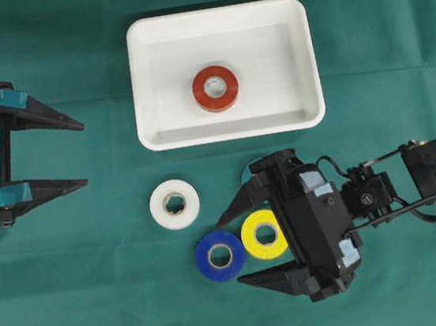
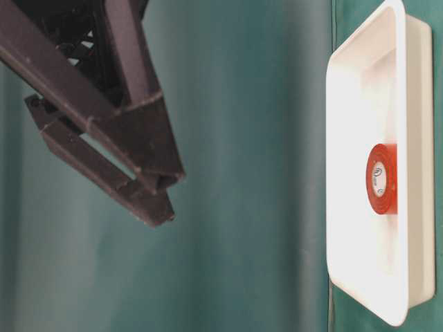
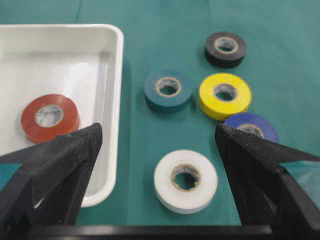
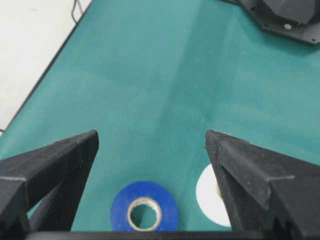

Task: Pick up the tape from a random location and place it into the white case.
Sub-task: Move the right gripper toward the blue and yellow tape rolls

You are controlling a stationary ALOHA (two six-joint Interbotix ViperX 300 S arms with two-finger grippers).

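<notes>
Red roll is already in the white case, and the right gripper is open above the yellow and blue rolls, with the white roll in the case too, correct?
Not quite: the white roll lies on the green cloth outside the white case, as the overhead view shows. The rest holds.

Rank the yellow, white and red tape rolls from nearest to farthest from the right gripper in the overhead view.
From the right gripper:
1. Yellow roll, between its open fingers.
2. White roll, on the cloth, left of the gripper.
3. Red roll, inside the white case.

Overhead view looks straight down; table-level view sits low, rotated sideways, near the white case (image 1: 229,126), which the left wrist view shares.
</notes>
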